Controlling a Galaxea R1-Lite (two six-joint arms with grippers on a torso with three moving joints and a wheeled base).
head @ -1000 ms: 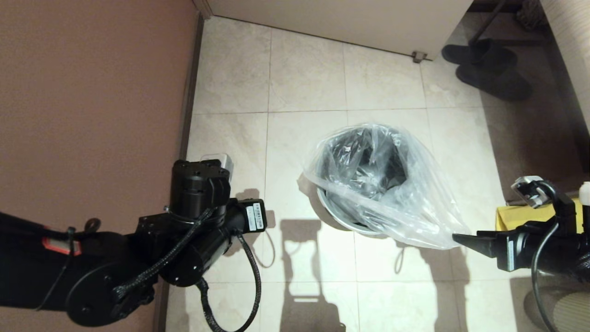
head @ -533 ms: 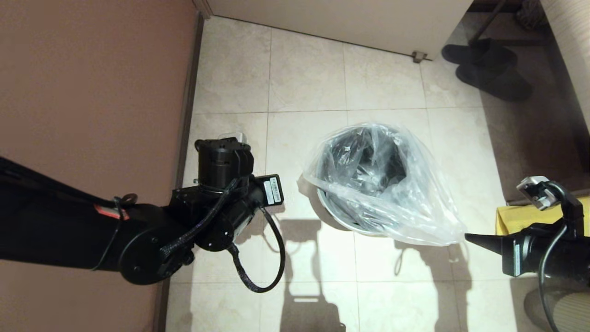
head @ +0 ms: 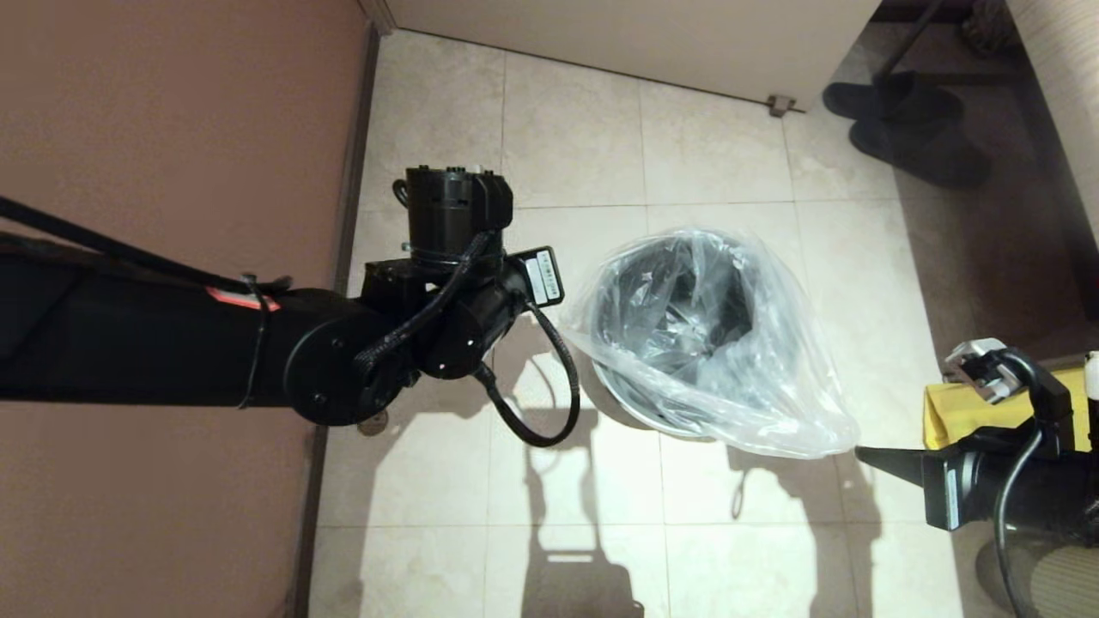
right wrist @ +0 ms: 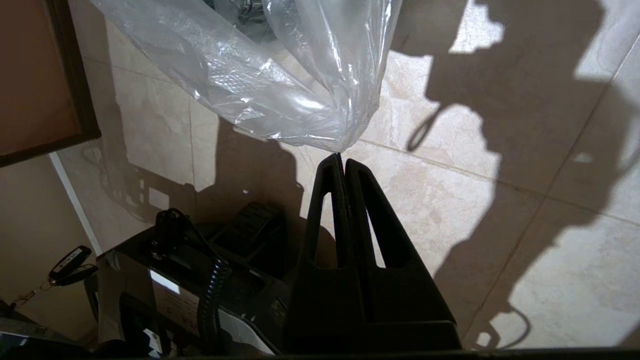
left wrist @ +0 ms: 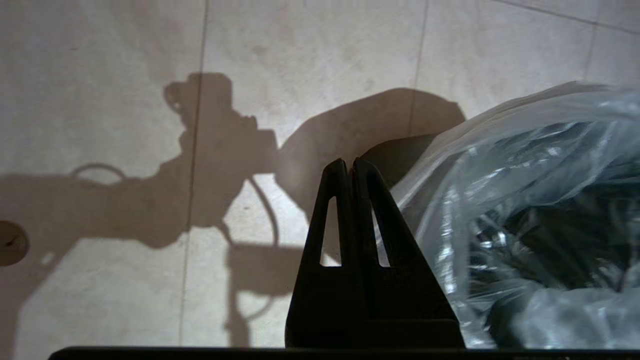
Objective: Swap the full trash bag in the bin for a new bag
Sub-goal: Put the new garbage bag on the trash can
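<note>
beige tiled floor (head: 567, 146) with thin grout lines, lit hard so dark shadows fall across it. a brown wall (head: 172, 129) runs along the left, a pale door (head: 635, 34) at the far end, dark slippers (head: 910, 124) at far right.

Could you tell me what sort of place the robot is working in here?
Probably a room in a home or hotel: beige tiled floor, a door with a floor stop, dark slippers by the wall, and a lined bin.

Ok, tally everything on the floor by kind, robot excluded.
Bin: 1
Clear bag: 1
Yellow bag: 1
Dark slippers: 2
Total: 5
</note>
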